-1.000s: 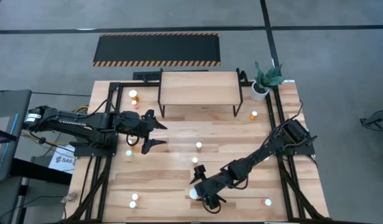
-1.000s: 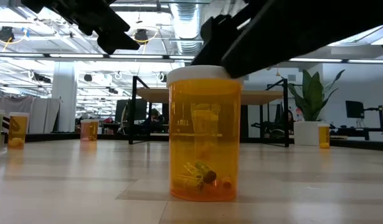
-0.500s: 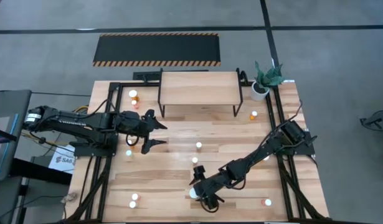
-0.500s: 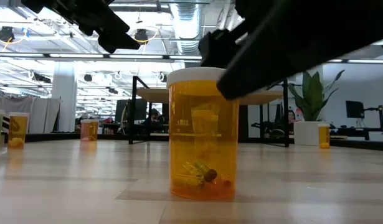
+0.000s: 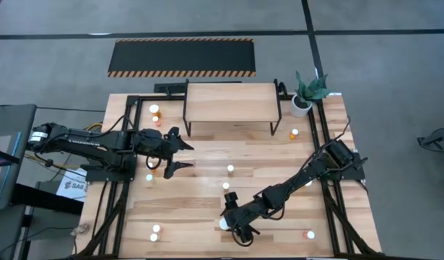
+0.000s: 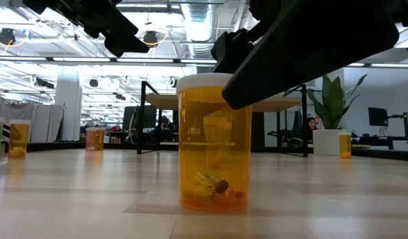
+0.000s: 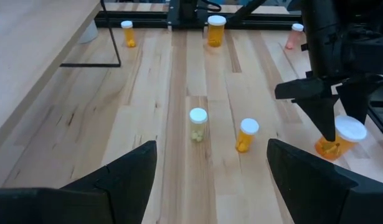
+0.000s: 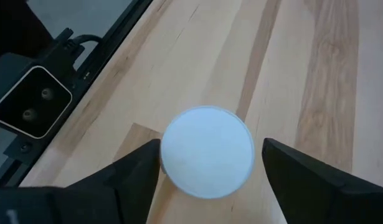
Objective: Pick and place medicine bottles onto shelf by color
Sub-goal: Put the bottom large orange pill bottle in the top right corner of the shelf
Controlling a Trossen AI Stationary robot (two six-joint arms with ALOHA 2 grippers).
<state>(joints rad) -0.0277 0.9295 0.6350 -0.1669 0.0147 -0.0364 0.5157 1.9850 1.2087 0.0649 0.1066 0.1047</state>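
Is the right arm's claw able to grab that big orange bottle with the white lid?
Probably yes. The right gripper hangs right above the large orange bottle, its open fingers either side of the white cap. Nothing stands between them, and the other bottles stand apart from it.

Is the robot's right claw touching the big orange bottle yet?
Touching. The right wrist view shows the right gripper open, the left-hand finger against the large orange bottle's white cap.

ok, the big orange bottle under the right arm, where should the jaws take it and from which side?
Grip the large orange bottle on its straight side wall just below the white cap, coming straight down. It stands upright and the right gripper already sits above it, open, with a finger on either side. The left gripper waits near the shelf.
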